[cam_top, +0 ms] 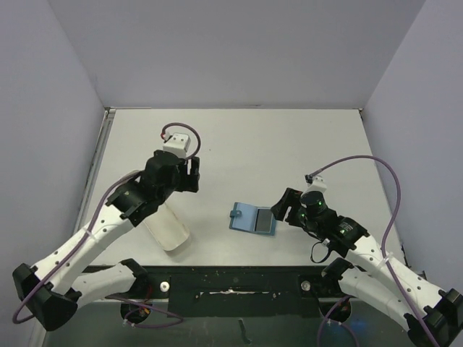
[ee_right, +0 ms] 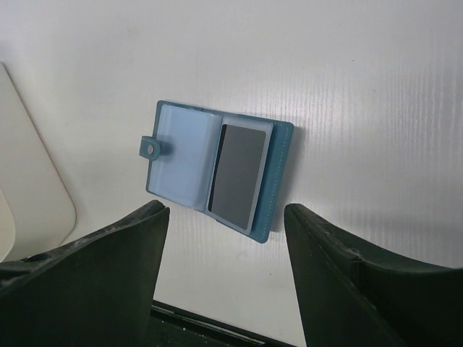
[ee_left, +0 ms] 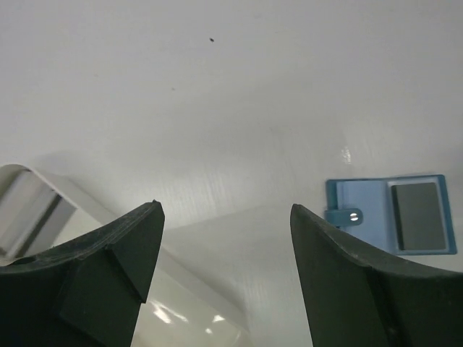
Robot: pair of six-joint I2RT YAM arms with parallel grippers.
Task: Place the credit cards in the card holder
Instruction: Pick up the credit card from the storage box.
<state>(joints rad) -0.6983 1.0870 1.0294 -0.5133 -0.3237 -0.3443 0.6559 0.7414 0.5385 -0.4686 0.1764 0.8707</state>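
1. The card holder (ee_right: 217, 177) lies open and flat on the table (cam_top: 289, 144). It is just ahead of the right gripper's (ee_right: 226, 210) fingertips, centred on the gap between them, with no contact seen.
2. A grey card (ee_right: 237, 178) sits in the half of the holder ahead of the right-hand finger. The strap tab (ee_right: 150, 147) with its stud juts from the outer edge of the other half.
3. The right gripper's fingers are spread wide with nothing between them.
4. The left gripper's (ee_left: 224, 210) fingers are also spread wide and empty. The holder lies well apart from them, beyond the outer side of the right-hand finger.
5. A white tray (ee_left: 188, 303) lies beneath the left gripper. It runs from under the left-hand finger across the gap. One rounded end of it shows out past the right gripper's left-hand finger.
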